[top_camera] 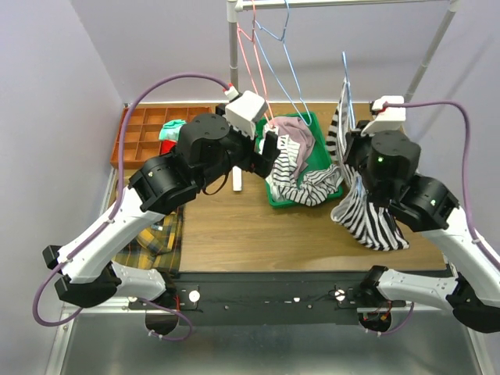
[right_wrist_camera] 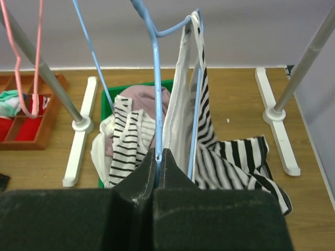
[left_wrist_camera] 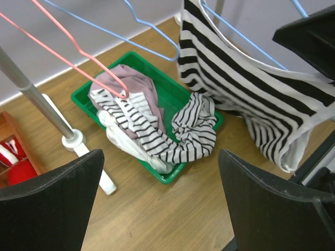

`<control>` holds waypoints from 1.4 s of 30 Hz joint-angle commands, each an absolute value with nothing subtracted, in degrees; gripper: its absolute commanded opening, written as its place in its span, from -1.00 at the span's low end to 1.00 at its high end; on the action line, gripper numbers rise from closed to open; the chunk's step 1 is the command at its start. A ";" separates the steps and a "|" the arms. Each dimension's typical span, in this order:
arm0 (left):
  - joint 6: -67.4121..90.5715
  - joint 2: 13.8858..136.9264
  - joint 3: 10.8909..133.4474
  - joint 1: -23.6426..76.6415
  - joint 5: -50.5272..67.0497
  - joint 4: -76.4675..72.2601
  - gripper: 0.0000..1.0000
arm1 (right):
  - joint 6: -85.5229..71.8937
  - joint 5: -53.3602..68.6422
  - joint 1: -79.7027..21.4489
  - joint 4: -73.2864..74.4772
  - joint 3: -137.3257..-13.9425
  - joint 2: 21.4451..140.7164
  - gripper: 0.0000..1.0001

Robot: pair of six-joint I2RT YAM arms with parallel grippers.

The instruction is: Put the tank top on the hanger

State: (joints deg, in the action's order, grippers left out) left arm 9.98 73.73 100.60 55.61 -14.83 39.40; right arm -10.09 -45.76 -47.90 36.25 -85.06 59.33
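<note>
Over the wooden surface [top_camera: 234, 226], the right arm [top_camera: 426, 203] is reaching upward, right fingers [right_wrist_camera: 175, 175] clamping the blue hanger [right_wrist_camera: 155, 78]. The striped tank top [top_camera: 367, 219] is draping from it onto the wood. The left arm [top_camera: 172, 176] is arching toward the green tray [left_wrist_camera: 159, 73], left fingers [left_wrist_camera: 57, 198] spread apart.

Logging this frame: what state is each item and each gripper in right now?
tank top: draped on the hanger, lower end on the table.
hanger: upright, clamped by the right gripper.
right gripper: shut on the hanger.
left gripper: open, empty.
green tray: full of crumpled clothes.
red hanger: hanging, bare.
</note>
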 commanded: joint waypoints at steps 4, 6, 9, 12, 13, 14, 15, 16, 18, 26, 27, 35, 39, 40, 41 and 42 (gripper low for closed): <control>12.13 70.31 94.31 55.81 -9.58 38.50 0.98 | -13.18 -38.87 -42.12 25.84 -81.30 58.53 -0.99; 12.22 69.70 93.78 55.81 -8.97 38.50 0.97 | -15.37 -32.55 -33.35 26.28 -81.21 61.08 -0.99; 12.39 68.82 92.90 55.81 -8.70 38.76 0.98 | -17.49 -19.11 -22.52 24.97 -79.46 62.40 -0.99; 12.66 68.38 92.38 55.81 -8.62 39.37 0.98 | -16.44 -15.48 -15.58 23.47 -79.71 62.40 -0.99; 12.74 68.12 91.85 55.81 -8.35 39.11 0.98 | -15.91 -11.73 -13.29 23.55 -81.20 63.10 -0.99; 12.83 67.94 91.58 55.81 -8.00 39.11 0.98 | -15.56 -9.08 -7.96 23.47 -82.08 63.71 -0.99; 12.92 67.94 91.41 55.81 -8.17 39.02 0.97 | -15.56 -6.01 -5.04 23.29 -82.96 64.33 -0.99; 12.92 67.94 91.23 55.81 -8.09 39.11 0.98 | -15.56 0.55 -2.05 23.47 -85.58 66.25 -0.99; 12.75 67.94 91.41 55.81 -7.91 39.55 0.97 | -16.00 6.92 5.25 23.82 -88.14 68.46 -0.99; 12.13 67.59 91.32 55.90 -8.61 40.87 0.98 | -17.31 20.03 14.15 23.20 -96.76 75.58 -0.99; 12.22 67.59 91.06 55.81 -8.61 40.87 0.97 | -17.31 20.56 14.15 23.55 -99.29 77.07 -0.99; 11.60 66.71 89.12 55.81 -9.49 40.43 0.97 | -16.26 21.18 14.50 26.62 -110.64 83.58 -0.99; 11.34 66.80 89.12 55.81 -9.49 40.17 0.98 | -16.00 21.18 14.50 28.21 -115.65 87.62 -0.99; 11.34 66.71 89.21 55.81 -9.41 40.17 0.98 | -15.91 21.44 14.50 28.56 -116.62 88.50 -0.99; 11.34 66.71 89.21 55.81 -9.58 40.17 0.98 | -15.65 21.45 14.41 29.26 -118.46 90.16 -0.99; 11.34 66.71 89.21 55.81 -9.58 40.17 0.98 | -15.56 21.45 14.50 29.53 -119.26 90.96 -0.99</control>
State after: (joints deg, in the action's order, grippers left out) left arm 11.92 68.03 89.27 55.61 -9.50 39.83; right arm -16.53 19.51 14.00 27.81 -113.78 86.91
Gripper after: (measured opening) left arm 0.988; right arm 0.025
